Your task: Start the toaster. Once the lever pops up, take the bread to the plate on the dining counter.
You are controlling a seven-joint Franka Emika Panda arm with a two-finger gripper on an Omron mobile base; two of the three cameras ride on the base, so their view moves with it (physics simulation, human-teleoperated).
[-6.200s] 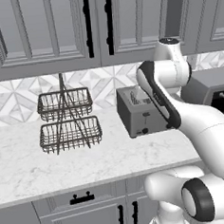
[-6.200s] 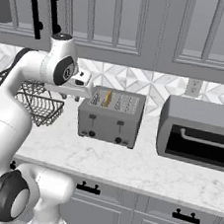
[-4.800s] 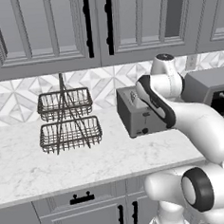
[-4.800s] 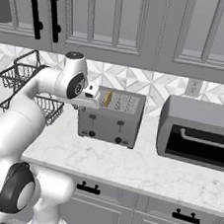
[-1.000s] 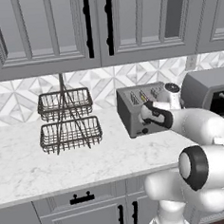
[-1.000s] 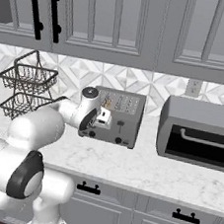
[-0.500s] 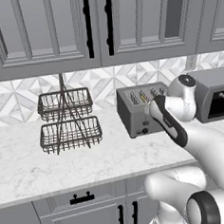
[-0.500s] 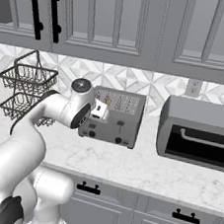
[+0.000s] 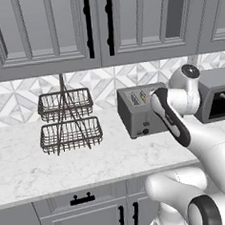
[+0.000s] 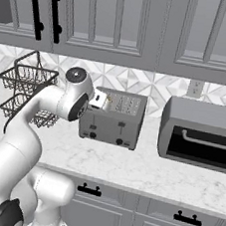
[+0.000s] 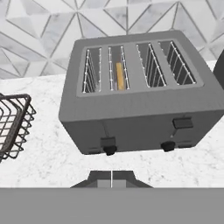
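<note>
Apparently toasting under way: I saw left lever down on grey boxy metal toaster [image 11: 140,94], standing on marble counter [image 9: 23,164]; tan bread slice [image 11: 119,75] sunk in second slot. Claw [image 11: 111,179] fully closed, empty, hovering before toaster. Next: I'd wait for pop-up, then open over slot.

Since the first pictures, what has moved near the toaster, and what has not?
The arm swung down from above the toaster to its front; the end effector is shut and holds nothing. The left lever now sits low. The bread stays in its slot, the wire basket and toaster oven unmoved.

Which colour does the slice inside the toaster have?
Tan-orange; the thin bread slice shows best in the hand view.
</note>
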